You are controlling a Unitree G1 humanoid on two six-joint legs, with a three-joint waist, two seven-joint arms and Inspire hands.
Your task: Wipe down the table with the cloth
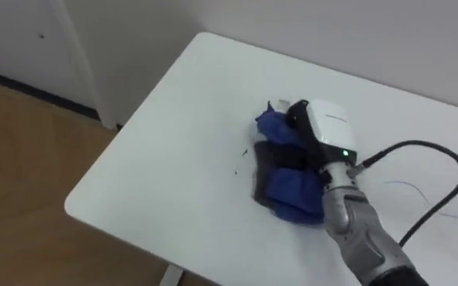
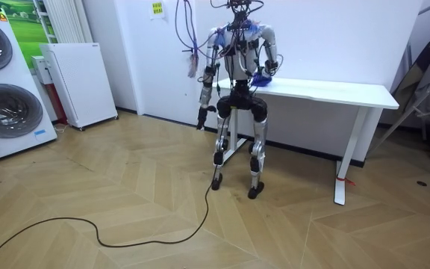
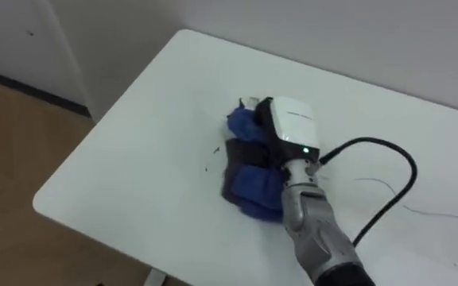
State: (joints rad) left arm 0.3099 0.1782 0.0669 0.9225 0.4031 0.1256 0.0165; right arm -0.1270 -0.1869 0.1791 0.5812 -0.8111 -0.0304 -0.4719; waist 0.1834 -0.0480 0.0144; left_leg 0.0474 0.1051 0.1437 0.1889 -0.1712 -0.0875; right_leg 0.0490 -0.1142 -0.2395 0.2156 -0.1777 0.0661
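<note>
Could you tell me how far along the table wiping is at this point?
Under way; no stretch is visibly finished. The right hand rests on the blue cloth on the white table near its corner. Small dark specks lie just beside the cloth, and thin lines further right remain to wipe. The left hand hangs idle.

A blue cloth (image 1: 293,199) lies crumpled in a loose bunch on the white bench (image 1: 173,159), directly under the right hand (image 1: 328,127). Its folds spill out past the hand on the left and back toward the wrist. The bench top is plain white with a rounded corner, and just left of the hand and cloth a few small dark specks (image 1: 243,152) mark its surface.
</note>
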